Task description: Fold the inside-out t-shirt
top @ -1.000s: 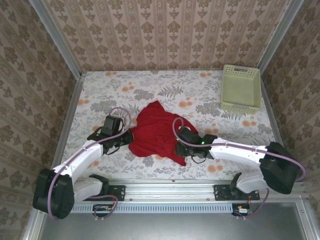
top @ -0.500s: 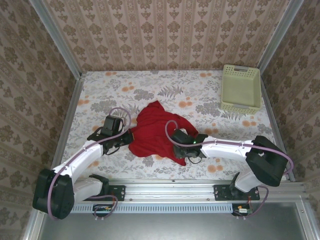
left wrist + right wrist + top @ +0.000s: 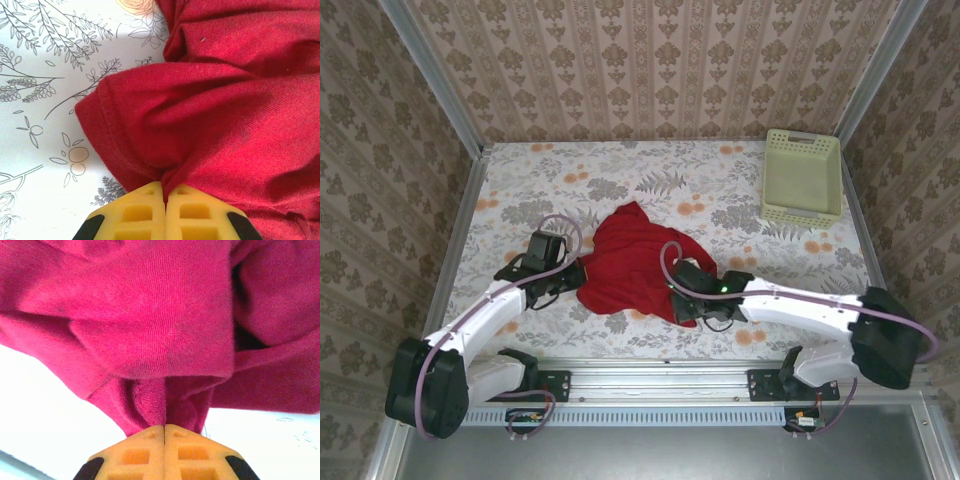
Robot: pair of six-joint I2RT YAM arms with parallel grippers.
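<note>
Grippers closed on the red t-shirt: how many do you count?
2. The left gripper pinches the t-shirt at its left edge; the right gripper pinches its near right edge.

Pale basket (image 3: 803,178) on floral table (image 3: 620,170)

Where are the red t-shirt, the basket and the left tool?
red t-shirt (image 3: 630,265): top view, middle of the bunched cloth.
basket (image 3: 800,214): top view, its near wall.
left tool (image 3: 165,189): left wrist view, where its yellow fingertips meet.
</note>
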